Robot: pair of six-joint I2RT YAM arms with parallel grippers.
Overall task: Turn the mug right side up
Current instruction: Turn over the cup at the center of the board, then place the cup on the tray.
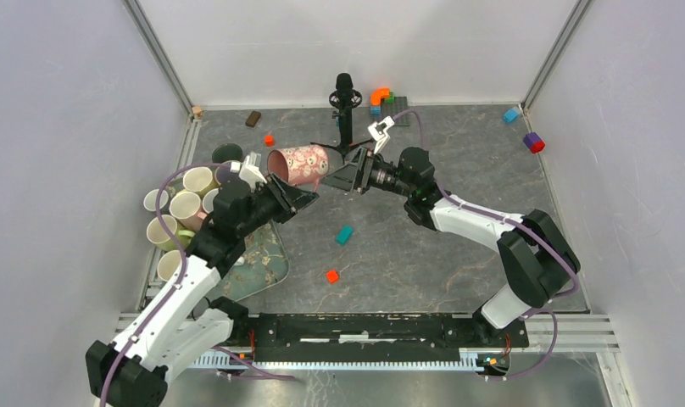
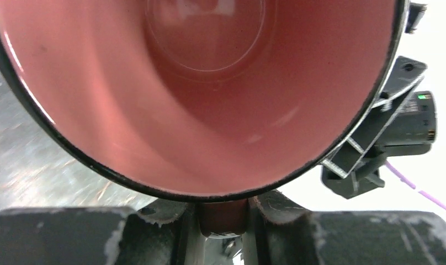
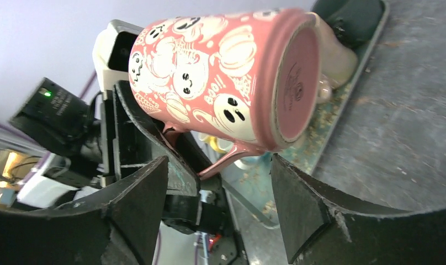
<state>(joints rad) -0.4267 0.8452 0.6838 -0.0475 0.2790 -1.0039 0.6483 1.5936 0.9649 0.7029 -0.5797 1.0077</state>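
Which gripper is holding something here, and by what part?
Left gripper holds the pink mug by its handle; right gripper is open, holding nothing.

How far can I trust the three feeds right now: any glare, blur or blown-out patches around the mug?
Top external: evenly lit and sharp, the mug clear, only soft shadows. Left wrist: the mug's inside fills the frame with mild highlights on the glaze, the upper right background is blown out white, and the table is streaky and blurred. Right wrist: the mug's pattern is crisp, the near foreground dark.

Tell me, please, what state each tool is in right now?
Left tool: closed, holding the pink mug.
Right tool: open, holding nothing.
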